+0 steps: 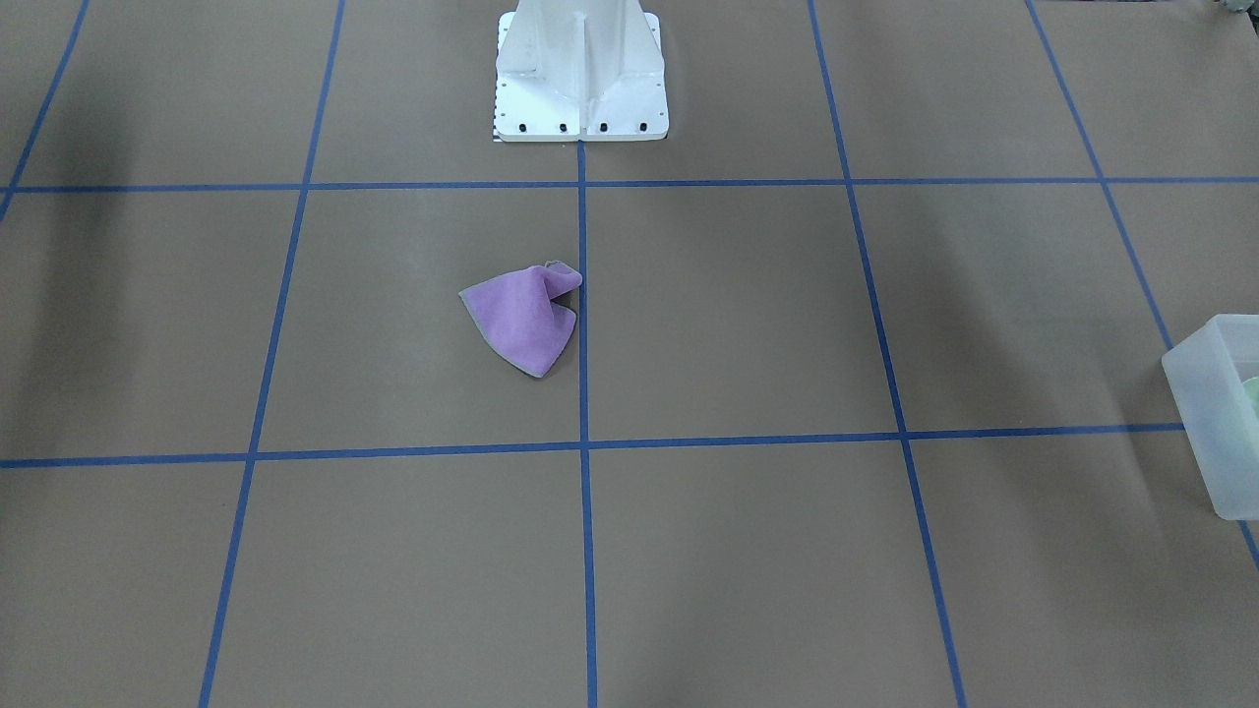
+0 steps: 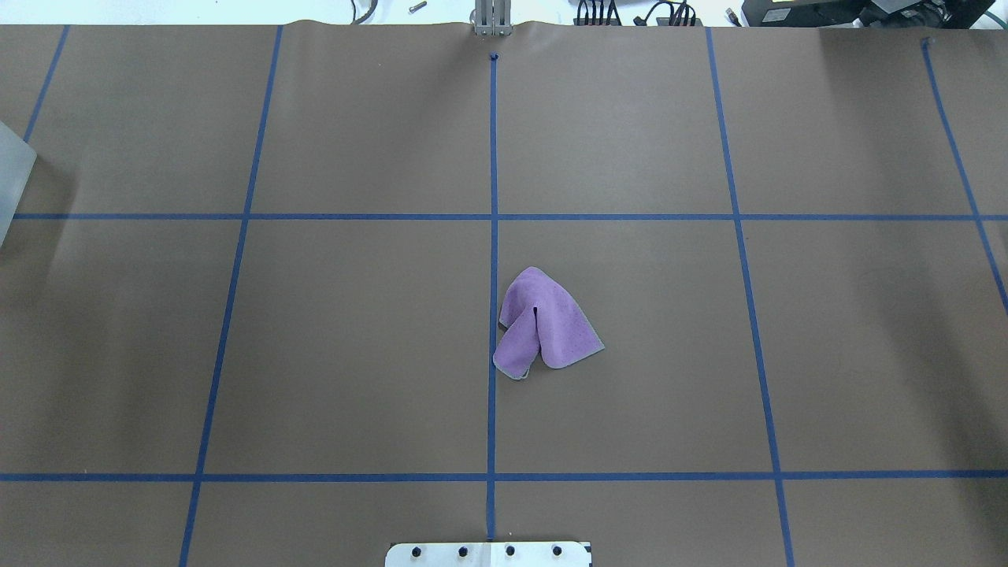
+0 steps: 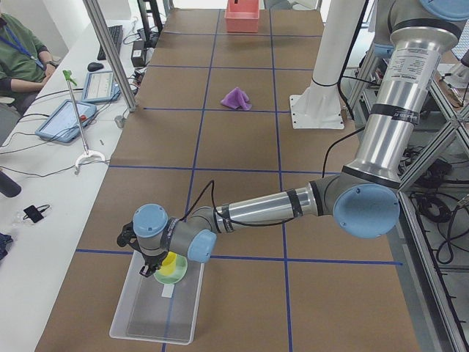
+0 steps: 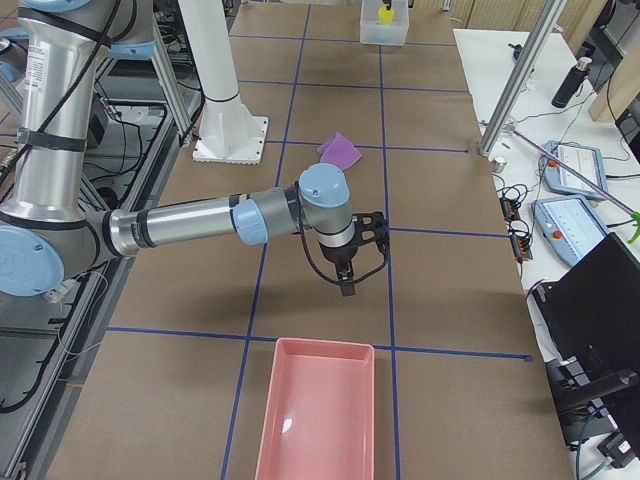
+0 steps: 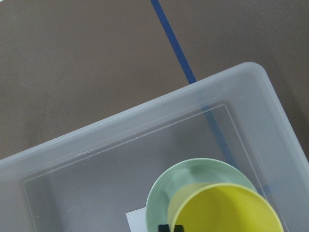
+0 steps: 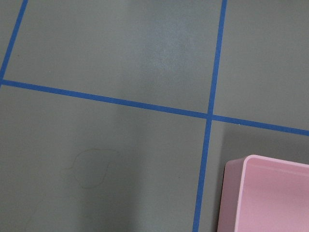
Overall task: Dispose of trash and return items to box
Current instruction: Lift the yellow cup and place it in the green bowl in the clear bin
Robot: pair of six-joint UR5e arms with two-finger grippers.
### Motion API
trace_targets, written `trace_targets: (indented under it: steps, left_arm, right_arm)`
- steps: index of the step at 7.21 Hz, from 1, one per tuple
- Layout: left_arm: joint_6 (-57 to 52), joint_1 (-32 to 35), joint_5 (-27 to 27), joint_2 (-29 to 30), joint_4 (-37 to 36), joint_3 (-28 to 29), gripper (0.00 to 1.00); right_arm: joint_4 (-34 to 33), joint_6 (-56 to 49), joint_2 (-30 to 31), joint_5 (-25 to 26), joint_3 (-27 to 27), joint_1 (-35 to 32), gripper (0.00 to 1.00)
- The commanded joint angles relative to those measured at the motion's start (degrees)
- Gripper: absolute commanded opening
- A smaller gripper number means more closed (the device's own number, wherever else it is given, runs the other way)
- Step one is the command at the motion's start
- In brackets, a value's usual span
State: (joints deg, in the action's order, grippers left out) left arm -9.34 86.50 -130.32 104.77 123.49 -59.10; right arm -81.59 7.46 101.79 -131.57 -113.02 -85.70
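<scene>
The frosted white box point(image 3: 139, 323) stands at the table's left end; it also shows in the left wrist view point(image 5: 120, 140) and at the front-facing view's right edge point(image 1: 1215, 413). The mint-green bowl point(image 5: 193, 176) sits inside it. The yellow cup point(image 5: 227, 212) is over the bowl, in my left gripper point(image 3: 150, 265). The left fingertips point(image 5: 165, 227) stand close together at the cup's rim. My right gripper point(image 4: 346, 282) hangs over bare table near the pink bin; it is open.
A pink bin point(image 4: 320, 420) stands at the table's right end, its corner in the right wrist view point(image 6: 265, 193). A purple cloth point(image 2: 543, 323) lies crumpled mid-table in front of the robot's white base point(image 1: 580, 79). Tablets and cables lie on the operators' side table point(image 3: 66, 117).
</scene>
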Motion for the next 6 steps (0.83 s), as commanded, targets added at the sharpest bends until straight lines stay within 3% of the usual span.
trace_targets:
  steps: [1, 2, 4, 6]
  left_arm:
    - [-0.2, -0.2, 0.8, -0.9, 0.4, -1.6, 0.99]
    - [0.2, -0.1, 0.2, -0.5, -1.5, -5.0, 0.99]
    - [0.3, 3.5, -6.0, 0.7, -21.1, -18.3, 0.99]
    - [0.8, 4.0, -6.2, -1.9, -31.6, -30.0, 0.99]
  right_arm:
    - [0.2, 0.0, 0.1, 0.0, 0.1, 0.0, 1.0]
    - [0.2, 0.0, 0.1, 0.0, 0.0, 0.0, 1.0]
    - [0.3, 1.9, 0.0, -1.1, -0.6, 0.1, 1.0]
    - [6.2, 18.6, -0.1, -2.2, -4.9, 7.4, 1.0]
